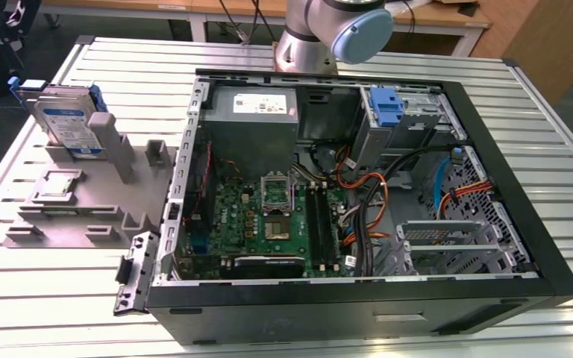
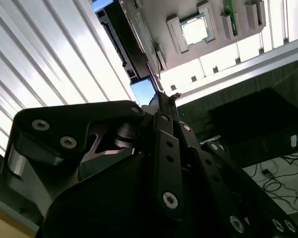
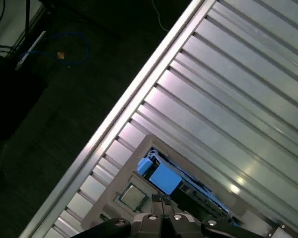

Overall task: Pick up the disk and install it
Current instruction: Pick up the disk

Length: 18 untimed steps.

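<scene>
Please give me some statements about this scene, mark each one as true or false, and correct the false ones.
1. The disk stands upright in the grey holder. True.
2. The disk is already inside the computer case. False: it is outside the case, at the exterior view's left.
3. The gripper holds the disk. False: it is apart from the disk and holds nothing.
4. The case is open and shows the motherboard. True.

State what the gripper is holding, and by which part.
Nothing. The gripper is shut on air, clear of the disk, which stands upright in the grey fixture.
</scene>
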Available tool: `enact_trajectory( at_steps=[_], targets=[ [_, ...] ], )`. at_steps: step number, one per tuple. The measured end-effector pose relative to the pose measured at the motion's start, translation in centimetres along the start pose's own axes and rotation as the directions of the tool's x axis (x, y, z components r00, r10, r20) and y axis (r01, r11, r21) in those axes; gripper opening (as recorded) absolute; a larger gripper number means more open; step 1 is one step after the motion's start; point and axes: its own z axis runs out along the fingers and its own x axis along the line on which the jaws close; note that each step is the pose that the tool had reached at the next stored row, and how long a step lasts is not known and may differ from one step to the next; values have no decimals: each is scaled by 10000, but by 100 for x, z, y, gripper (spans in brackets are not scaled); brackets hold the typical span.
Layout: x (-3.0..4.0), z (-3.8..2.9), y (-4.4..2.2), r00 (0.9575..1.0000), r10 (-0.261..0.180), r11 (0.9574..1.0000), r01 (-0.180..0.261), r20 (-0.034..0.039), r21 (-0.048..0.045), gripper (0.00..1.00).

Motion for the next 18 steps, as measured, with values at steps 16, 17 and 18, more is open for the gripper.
enact_trajectory(
  at_steps=[16,17,18],
  targets=[
    [0,0,0,9875,-1573,9875,1574,-67,45,10],
    [0,0,0,9875,-1573,9875,1574,-66,45,10],
    [0,0,0,9875,-1573,9875,1573,-67,45,10]
  ],
)
